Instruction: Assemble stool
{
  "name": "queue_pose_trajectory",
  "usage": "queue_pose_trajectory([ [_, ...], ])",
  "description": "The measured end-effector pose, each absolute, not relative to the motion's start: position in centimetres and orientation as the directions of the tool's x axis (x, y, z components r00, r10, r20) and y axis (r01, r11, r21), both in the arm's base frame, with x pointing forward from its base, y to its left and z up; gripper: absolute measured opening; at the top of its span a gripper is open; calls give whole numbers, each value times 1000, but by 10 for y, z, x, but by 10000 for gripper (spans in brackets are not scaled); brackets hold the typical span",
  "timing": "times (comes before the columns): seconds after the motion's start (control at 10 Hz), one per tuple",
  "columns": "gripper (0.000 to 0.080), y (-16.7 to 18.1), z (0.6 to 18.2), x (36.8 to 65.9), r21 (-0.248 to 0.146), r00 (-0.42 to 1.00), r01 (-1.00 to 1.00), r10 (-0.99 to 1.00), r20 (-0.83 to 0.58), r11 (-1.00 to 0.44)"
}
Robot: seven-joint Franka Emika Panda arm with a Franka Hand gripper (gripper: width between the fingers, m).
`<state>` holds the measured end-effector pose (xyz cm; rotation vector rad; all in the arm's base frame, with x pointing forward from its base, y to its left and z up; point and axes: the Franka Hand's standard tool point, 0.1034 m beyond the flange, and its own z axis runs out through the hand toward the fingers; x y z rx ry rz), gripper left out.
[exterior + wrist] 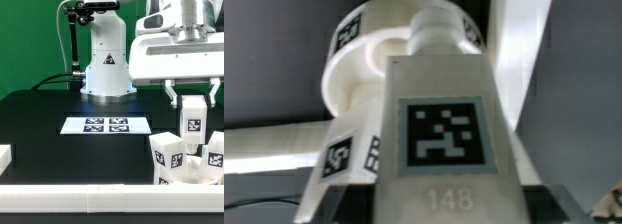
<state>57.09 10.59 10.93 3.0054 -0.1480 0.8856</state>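
Exterior view: gripper clamps one upright leg between its fingers; other legs just below.

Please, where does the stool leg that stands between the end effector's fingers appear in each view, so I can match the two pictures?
Exterior view: the leg is at the exterior view's right, upright between the fingers of the end effector, above the other white parts.
Wrist view: the leg fills the middle of the picture, close to the camera.
Shared landmark: the square tag on the leg's face.
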Motion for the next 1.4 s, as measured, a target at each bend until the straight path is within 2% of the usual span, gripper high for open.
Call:
queue_pose_trajectory([
  [0.2, 338, 102, 106, 575, 37, 843, -13, 9, 538, -999],
  [0.7, 338, 94, 106, 576, 36, 852, -24, -1, 523, -999],
  [1.0, 338, 89, 122, 583, 26, 844, -30, -11, 536, -999],
  [1.3, 338, 87, 122, 584, 37, 824, -28, -2, 567, -999],
  [1.4, 338, 81, 122, 586, 61, 780, -29, 15, 626, -998],
])
